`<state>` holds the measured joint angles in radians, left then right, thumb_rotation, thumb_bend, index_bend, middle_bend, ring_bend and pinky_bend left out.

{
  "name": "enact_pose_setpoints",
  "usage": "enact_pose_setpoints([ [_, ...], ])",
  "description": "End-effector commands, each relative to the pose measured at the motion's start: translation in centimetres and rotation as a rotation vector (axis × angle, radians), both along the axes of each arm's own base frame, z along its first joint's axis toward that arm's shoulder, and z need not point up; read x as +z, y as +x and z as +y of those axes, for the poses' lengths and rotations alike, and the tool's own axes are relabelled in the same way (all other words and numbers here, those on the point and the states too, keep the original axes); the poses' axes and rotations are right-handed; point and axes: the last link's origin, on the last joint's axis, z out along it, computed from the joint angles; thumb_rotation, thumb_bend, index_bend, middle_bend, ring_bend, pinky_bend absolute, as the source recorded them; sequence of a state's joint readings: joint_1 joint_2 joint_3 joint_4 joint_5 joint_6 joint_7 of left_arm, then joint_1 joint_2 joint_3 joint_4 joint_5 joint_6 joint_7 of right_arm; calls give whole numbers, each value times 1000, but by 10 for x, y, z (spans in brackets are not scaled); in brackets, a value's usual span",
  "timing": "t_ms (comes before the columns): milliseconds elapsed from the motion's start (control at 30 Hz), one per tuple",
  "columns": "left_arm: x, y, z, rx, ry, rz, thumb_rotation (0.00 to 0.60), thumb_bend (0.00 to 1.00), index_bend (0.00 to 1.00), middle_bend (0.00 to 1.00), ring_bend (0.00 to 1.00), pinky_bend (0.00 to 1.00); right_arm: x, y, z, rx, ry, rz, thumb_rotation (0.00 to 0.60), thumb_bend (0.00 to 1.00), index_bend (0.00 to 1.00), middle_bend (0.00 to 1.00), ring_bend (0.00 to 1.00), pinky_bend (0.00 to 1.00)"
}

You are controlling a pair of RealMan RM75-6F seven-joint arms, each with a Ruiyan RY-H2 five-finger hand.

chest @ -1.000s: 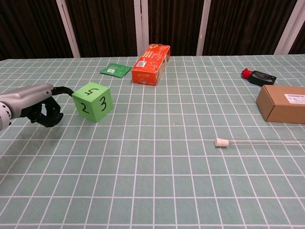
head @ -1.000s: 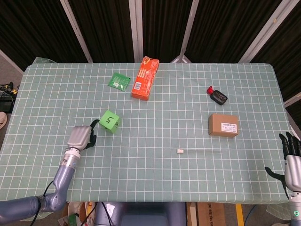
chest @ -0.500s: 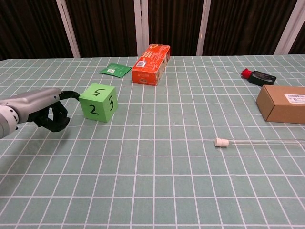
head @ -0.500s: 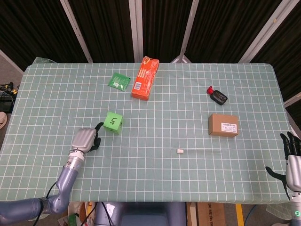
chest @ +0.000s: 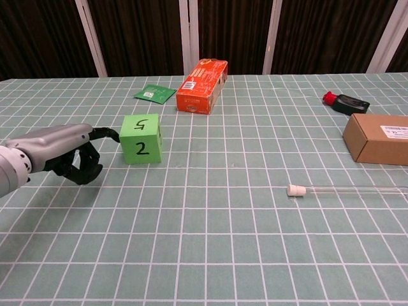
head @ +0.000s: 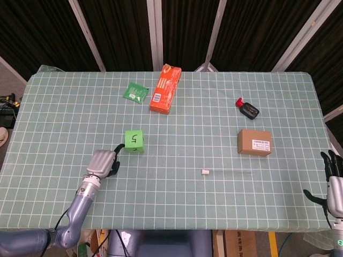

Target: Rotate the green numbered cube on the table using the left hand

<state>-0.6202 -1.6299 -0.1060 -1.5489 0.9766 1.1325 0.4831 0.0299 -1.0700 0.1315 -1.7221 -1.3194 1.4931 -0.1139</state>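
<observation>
A green numbered cube [chest: 141, 139] sits on the checked green tabletop [head: 214, 134], well in front of an orange carton [head: 165, 88], which serves as the landmark here. Compared with a second ago, the cube has turned on the spot and slid a little to the right: in the chest view it earlier showed two side faces, marked 2 and 3, at an angle, and now only the face marked 2 looks squarely at the camera, with the 5 still on top. In the head view the cube [head: 134, 141] now lies square with the grid lines instead of skewed. The left hand [chest: 70, 159] has moved with it, coming closer to the viewer and further right. It lies low on the tabletop just left of the cube, its fingers curled under the silver back of the hand, with one dark fingertip [chest: 113, 133] reaching out to the cube's left edge; it holds nothing. In the head view the same hand [head: 103, 162] sits just in front and left of the cube. The right hand [head: 333, 179] hangs off the tabletop's edge, far right of the carton, fingers spread apart and empty, unchanged. Beside the carton on its left lies a small green packet [head: 135, 91], unmoved. Well right of the carton are a black bottle with a red cap [head: 247, 109], a brown cardboard box [head: 254, 142] and a thin clear tube with a white stopper [head: 205, 172], all where they were.
</observation>
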Motion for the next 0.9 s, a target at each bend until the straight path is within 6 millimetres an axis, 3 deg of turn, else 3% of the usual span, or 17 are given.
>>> enact_pose_setpoints([
  [33, 1, 2, -2, -5, -2, -2, 600, 686, 168, 671, 532, 690, 0, 0, 0, -1, 1, -2, 600, 45, 65, 0, 0, 0],
  [133, 11, 4, -5, -25, 14, 0, 600, 684, 170, 668, 532, 691, 1, 0, 0, -2, 1, -4, 600, 44, 65, 0, 0, 0],
  [233, 37, 3, -18, -35, 48, -12, 600, 678, 182, 658, 529, 691, 2, -1, 1, -2, 1, -5, 600, 45, 65, 0, 0, 0],
  [367, 98, -2, -44, 3, 133, -83, 600, 667, 223, 622, 492, 688, 2, 0, 2, -1, 7, -5, 600, 45, 65, 0, 0, 0],
  [400, 121, -5, -53, 16, 182, -111, 600, 663, 231, 604, 468, 676, 1, 0, 2, 1, 10, -5, 600, 45, 65, 0, 0, 0],
  [533, 170, -27, -78, -6, 328, -86, 600, 551, 236, 490, 333, 565, 0, 3, 4, 12, 20, -3, 600, 44, 65, 0, 0, 0],
  [633, 182, -53, -94, -6, 388, 20, 600, 451, 230, 332, 169, 365, -1, 4, 4, 17, 25, 1, 600, 44, 65, 0, 0, 0],
  [733, 186, -79, -107, 21, 434, 122, 600, 409, 211, 222, 62, 233, 0, 4, 5, 22, 37, 16, 600, 45, 65, 0, 0, 0],
  [900, 184, -105, -120, 59, 501, 105, 600, 388, 196, 160, 9, 171, 3, 6, 7, 47, 47, 33, 600, 45, 65, 0, 0, 0],
])
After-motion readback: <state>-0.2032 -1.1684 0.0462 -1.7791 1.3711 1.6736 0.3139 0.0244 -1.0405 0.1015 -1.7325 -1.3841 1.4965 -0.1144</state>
